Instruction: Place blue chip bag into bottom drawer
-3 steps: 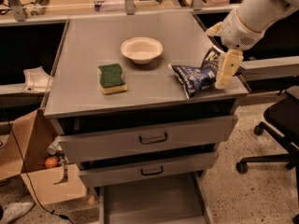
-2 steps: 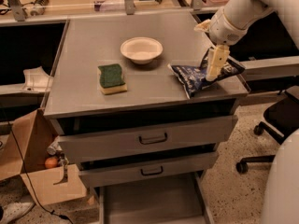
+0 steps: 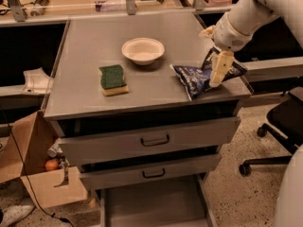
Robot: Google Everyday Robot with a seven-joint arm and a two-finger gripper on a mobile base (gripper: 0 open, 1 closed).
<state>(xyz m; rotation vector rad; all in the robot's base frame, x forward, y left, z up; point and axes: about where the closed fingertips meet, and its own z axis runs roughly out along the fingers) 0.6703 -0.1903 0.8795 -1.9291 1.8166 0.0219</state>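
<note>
The blue chip bag [image 3: 195,77] lies crumpled on the grey cabinet top [image 3: 85,41], near its right front corner. My gripper [image 3: 217,71] points down at the right half of the bag, touching or just above it, on a white arm that comes in from the upper right. The bottom drawer [image 3: 151,203] stands pulled out at floor level below the cabinet, its flat grey floor bare.
A white bowl [image 3: 143,50] and a green-and-yellow sponge [image 3: 112,78] sit left of the bag. Two upper drawers [image 3: 154,140] stand slightly out. A cardboard box [image 3: 33,174] is on the floor at the left, a black office chair [image 3: 279,126] at the right.
The gripper has shifted a little left, from the bag's right end onto its right half. The bag, bowl and sponge have not moved.
</note>
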